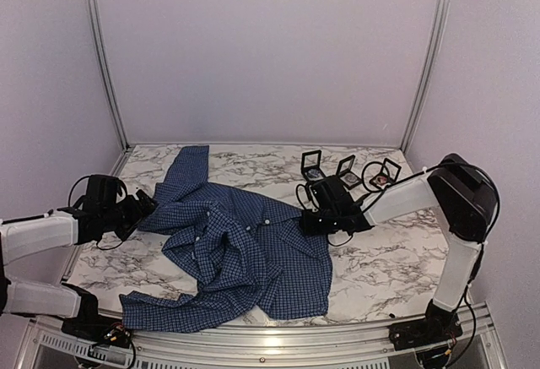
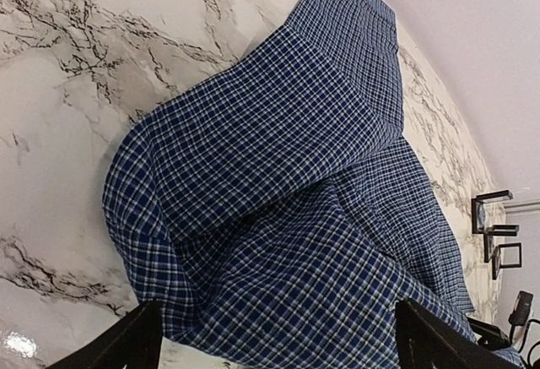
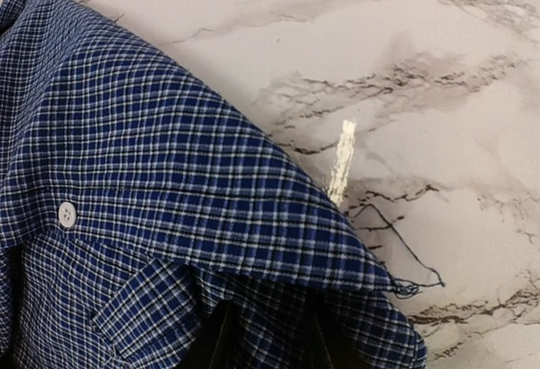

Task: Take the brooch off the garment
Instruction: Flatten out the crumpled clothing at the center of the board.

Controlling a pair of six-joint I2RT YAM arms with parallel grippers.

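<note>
At the left, our left claw (image 1: 142, 207) has its fingers (image 2: 126, 344) wide apart just at the sleeve end of the garment (image 1: 236, 255), holding nothing. The garment is a dark blue, finely checked shirt. It lies crumpled across the middle of the marble bench (image 1: 384, 259), one sleeve reaching toward the back left and its hem close to the near edge. In the right wrist view we see a pale button (image 3: 67, 214), and a loose thread (image 3: 405, 255) trailing from a frayed corner onto bare marble. Open bench lies right of the shirt and at the near left. Our right claw (image 1: 308, 217) sits at the shirt's right edge. Its fingers (image 3: 215, 344) are cut off at the bottom of its own view with cloth between them, and we cannot tell whether they pinch it. Behind it stand three small black frame boxes (image 1: 312, 166). The brooch we cannot make out in any view.
</note>
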